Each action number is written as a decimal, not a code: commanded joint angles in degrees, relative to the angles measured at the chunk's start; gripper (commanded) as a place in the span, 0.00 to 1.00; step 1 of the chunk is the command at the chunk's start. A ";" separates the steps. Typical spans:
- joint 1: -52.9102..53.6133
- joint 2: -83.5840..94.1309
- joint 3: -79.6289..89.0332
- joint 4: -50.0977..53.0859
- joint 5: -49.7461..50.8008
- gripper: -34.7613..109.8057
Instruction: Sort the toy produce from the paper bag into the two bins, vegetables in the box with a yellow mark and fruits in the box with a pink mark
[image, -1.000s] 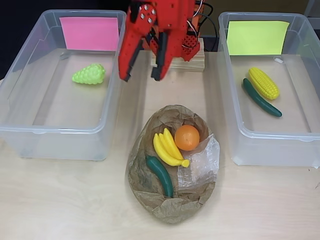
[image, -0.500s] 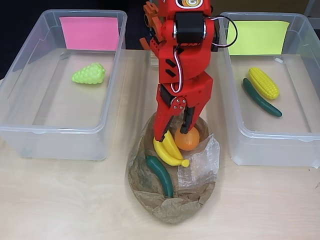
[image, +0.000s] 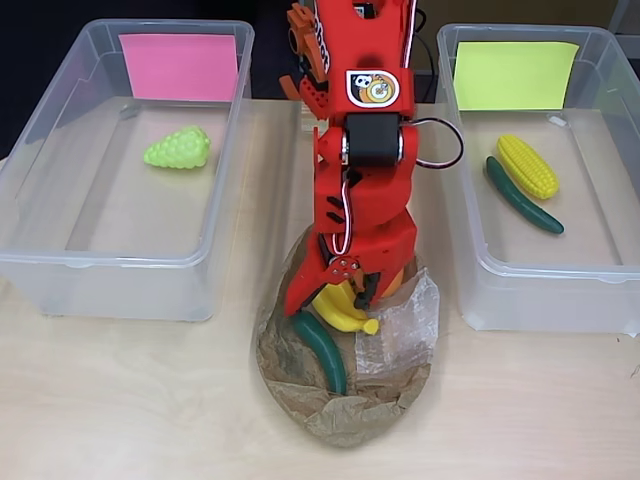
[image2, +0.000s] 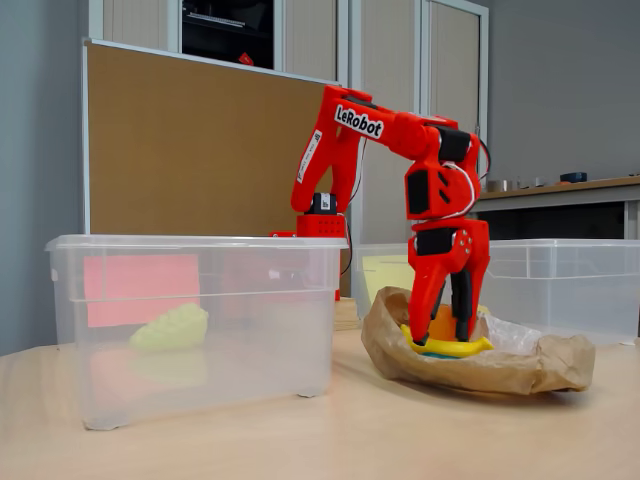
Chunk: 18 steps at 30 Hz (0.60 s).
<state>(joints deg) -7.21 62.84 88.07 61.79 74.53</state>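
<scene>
The red arm is reaching straight down into the crumpled paper bag (image: 345, 400), which sits in the middle of the table (image: 120, 400) toward the front edge, between the two clear bins. The gripper (image: 330, 300) has its fingers spread partway and planted either side of the yellow banana bunch (image: 345, 312); from the fixed view the gripper (image2: 443, 335) looks like it's straddling the bananas (image2: 450, 348), with the tips down around them, but I honestly can't tell if it's actually clamped on or just sitting around them. The orange (image: 395, 280) is mostly hidden behind the arm in the overhead view, just a sliver peeking out beside the fingers; in the fixed view the orange (image2: 441, 322) shows between the fingers. A dark green veggie (image: 322, 350) lies in the bag just in front of the bananas, and there's a bit of clear plastic (image: 400, 330) on the bag's right side. The bin with the pink mark (image: 30, 200) is at the left edge of the table with a light green grape bunch (image: 178, 148) in it. The bin with the yellow mark (image: 600, 290) is at the right edge, holding a corn cob (image: 527, 165) and a cucumber (image: 522, 197) lying right beside each other.
</scene>
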 joint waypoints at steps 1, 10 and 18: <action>-1.23 -0.18 0.35 -0.53 5.19 0.51; -2.55 -3.34 1.41 -2.02 13.45 0.46; -1.49 -3.52 0.09 0.18 13.45 0.37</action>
<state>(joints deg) -8.44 58.97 88.59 60.47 87.45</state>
